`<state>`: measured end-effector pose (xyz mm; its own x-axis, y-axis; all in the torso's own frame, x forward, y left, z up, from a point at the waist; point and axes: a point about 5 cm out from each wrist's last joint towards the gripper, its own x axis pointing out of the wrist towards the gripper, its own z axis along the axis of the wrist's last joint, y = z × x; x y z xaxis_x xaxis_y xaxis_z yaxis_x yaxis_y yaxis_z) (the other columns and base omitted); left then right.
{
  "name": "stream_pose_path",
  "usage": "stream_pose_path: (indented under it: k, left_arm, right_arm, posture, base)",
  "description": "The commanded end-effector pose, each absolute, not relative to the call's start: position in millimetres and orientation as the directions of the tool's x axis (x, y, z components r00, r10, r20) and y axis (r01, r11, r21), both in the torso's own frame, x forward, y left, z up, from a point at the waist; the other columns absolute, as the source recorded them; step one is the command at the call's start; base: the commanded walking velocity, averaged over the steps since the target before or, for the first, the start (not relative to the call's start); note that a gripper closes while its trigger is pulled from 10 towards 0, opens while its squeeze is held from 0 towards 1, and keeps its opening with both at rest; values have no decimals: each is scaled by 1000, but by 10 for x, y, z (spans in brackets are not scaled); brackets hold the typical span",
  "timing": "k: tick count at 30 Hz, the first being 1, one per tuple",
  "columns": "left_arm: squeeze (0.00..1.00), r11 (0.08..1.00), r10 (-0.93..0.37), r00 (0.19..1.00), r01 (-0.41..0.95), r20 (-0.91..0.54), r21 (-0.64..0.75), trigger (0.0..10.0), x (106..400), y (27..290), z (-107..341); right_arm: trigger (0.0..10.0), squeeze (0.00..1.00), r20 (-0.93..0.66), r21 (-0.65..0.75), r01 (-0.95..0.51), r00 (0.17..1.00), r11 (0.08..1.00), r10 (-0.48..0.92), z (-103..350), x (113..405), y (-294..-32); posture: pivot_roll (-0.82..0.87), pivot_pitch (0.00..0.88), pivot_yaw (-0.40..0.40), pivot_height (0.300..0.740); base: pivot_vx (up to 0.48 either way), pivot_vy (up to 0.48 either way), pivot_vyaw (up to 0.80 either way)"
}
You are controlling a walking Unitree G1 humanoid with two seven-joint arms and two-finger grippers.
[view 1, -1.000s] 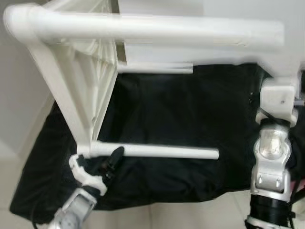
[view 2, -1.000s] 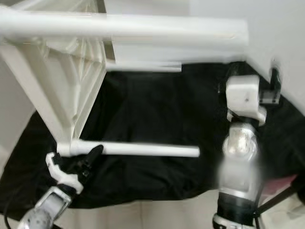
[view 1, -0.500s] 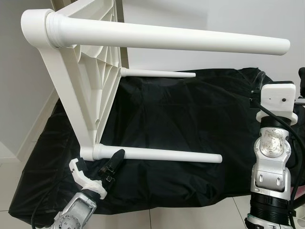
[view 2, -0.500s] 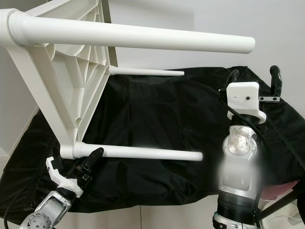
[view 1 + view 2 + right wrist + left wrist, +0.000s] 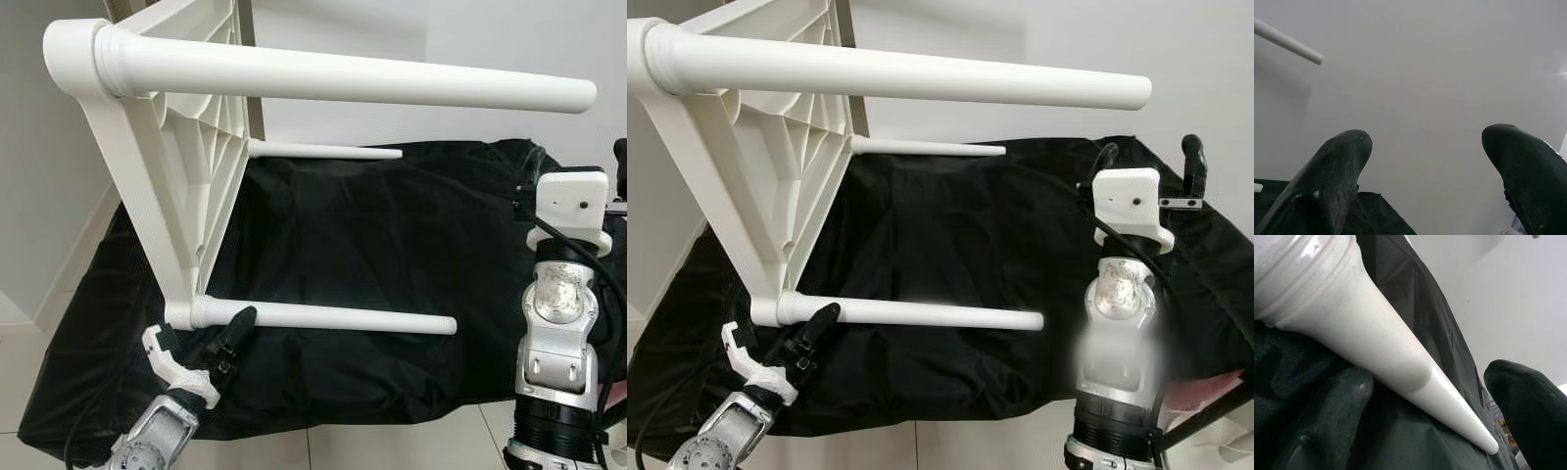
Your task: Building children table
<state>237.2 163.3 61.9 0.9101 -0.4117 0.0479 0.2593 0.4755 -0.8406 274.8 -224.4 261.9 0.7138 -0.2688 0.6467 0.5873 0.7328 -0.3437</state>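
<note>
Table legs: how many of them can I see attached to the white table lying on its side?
3. The top leg is nearest the camera, the far leg is above the black cloth, and the lowest leg is by the left hand. A fourth may be hidden.

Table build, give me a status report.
Left gripper open, at base of lower leg. Right gripper open, raised, empty. White table on its side on black cloth.

Home room, plain white walls (image 5: 490,39), pale tiled floor (image 5: 20,362), black cloth (image 5: 392,235) spread out
</note>
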Motion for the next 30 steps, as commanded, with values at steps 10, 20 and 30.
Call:
stream_pose_path:
  k: [10, 20, 30]
  left_arm:
    - [1000, 680, -547, 764, 644, 343, -350, 10000, 2888, 653, 2644]
    - [1000, 680, -547, 764, 644, 343, -350, 10000, 2888, 653, 2644]
    - [0, 655, -693, 676, 735, 251, -175, 10000, 2552, 1001, 2356]
  right_arm:
    - [10000, 0, 659, -330, 589, 703, 738, -267, 2651, 2739, -2237]
    - [10000, 0, 659, -330, 589, 703, 738, -267, 2651, 2739, -2237]
    - [10000, 0, 605, -341, 552, 748, 761, -272, 2394, 2794, -2138]
  posture:
    - [-10, 197, 91, 740]
    - [-10, 197, 91, 740]
    - [32, 0, 0, 740]
  base:
    - [0, 0, 0]
    - [0, 0, 0]
    - [0, 0, 0]
